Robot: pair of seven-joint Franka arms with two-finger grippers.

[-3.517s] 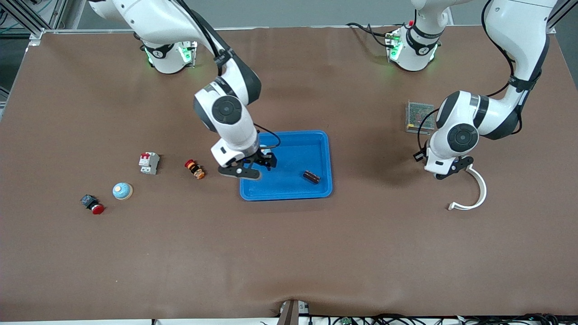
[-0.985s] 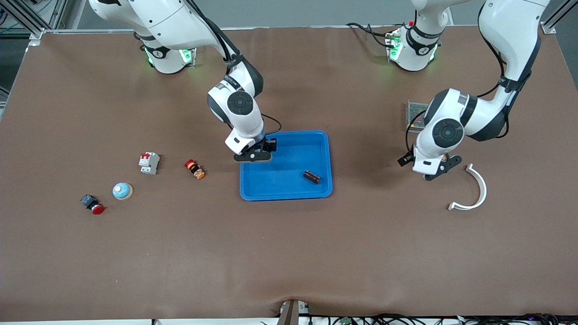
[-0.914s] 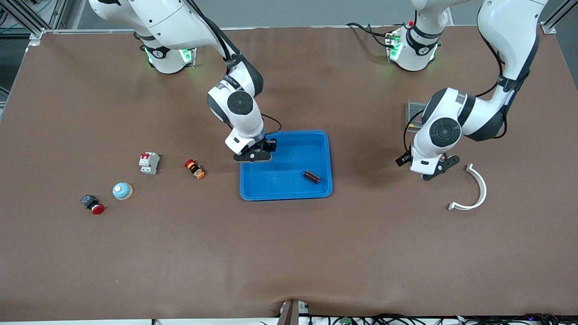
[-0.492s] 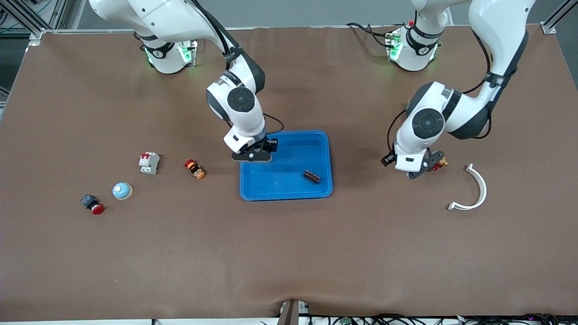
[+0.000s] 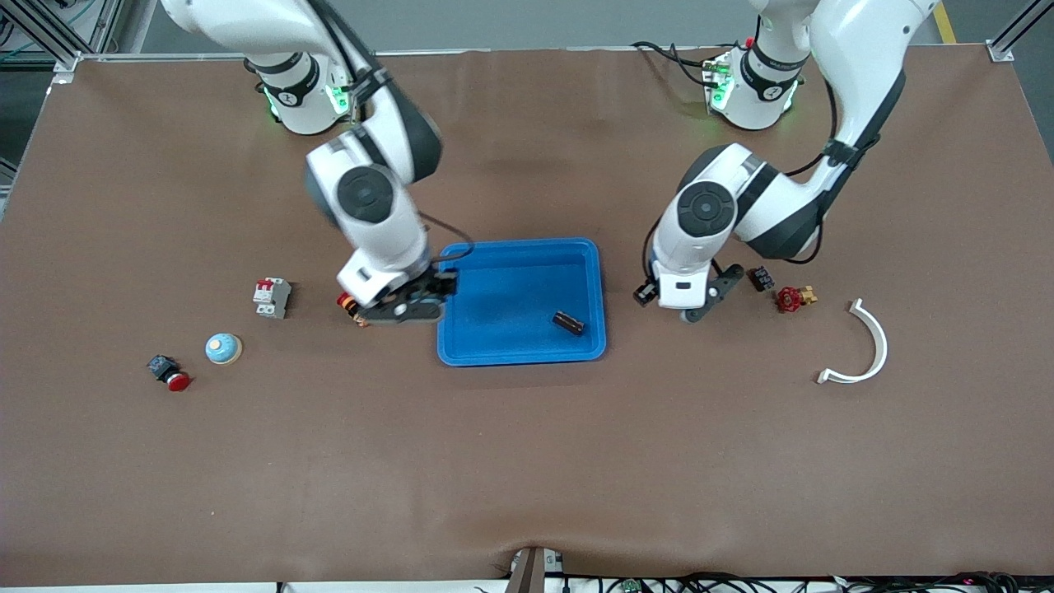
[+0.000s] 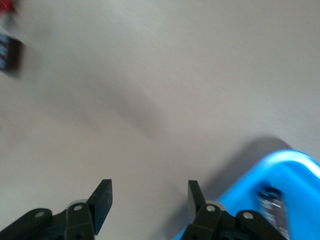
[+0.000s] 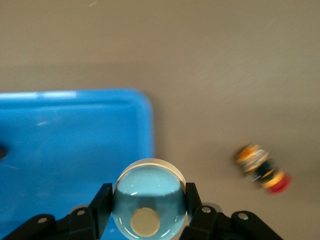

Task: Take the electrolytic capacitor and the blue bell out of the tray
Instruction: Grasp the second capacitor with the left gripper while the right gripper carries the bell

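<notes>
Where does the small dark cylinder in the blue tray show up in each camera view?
Front view: the dark cylinder lies in the tray, toward the left arm's end.
Left wrist view: it lies inside the tray's corner.
Right wrist view: not clearly in it.
Shared landmark: the tray.

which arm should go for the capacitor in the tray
Left: the left gripper is empty, fingers apart, beside the tray end where the capacitor lies. The right gripper is shut on the blue bell.
</notes>
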